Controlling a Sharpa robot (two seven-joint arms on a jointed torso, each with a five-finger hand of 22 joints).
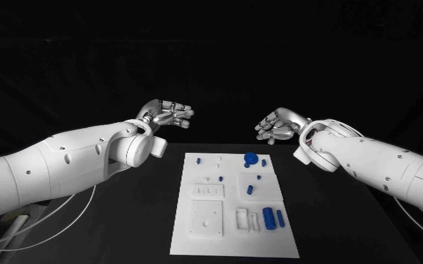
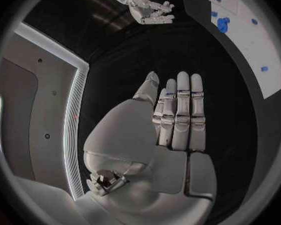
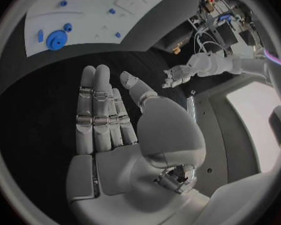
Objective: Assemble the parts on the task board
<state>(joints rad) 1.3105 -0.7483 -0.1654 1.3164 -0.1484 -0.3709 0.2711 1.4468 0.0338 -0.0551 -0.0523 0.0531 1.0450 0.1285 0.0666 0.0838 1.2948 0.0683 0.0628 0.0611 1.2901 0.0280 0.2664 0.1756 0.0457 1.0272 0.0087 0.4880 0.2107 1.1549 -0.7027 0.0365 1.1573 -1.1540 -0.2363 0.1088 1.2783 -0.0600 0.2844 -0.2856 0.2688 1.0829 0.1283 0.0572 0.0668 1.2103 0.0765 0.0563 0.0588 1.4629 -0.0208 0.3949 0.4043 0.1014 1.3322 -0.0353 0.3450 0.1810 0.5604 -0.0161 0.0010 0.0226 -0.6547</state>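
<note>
One task board (image 1: 205, 239) on one tabletop (image 1: 141, 227). Two hands: left hand (image 1: 167, 115), right hand (image 1: 279, 126), both holding nothing. Blue parts: about nine counted; one large round part (image 1: 251, 159) at 12 o'clock, two cylinders lying flat at 4 o'clock, the remainder small; exact tally uncertain.

Left robot hand (image 1: 167, 115) and right robot hand (image 1: 280, 126) raised, empty, fingers extended.

No legible text, labels or numbers anywhere
</note>
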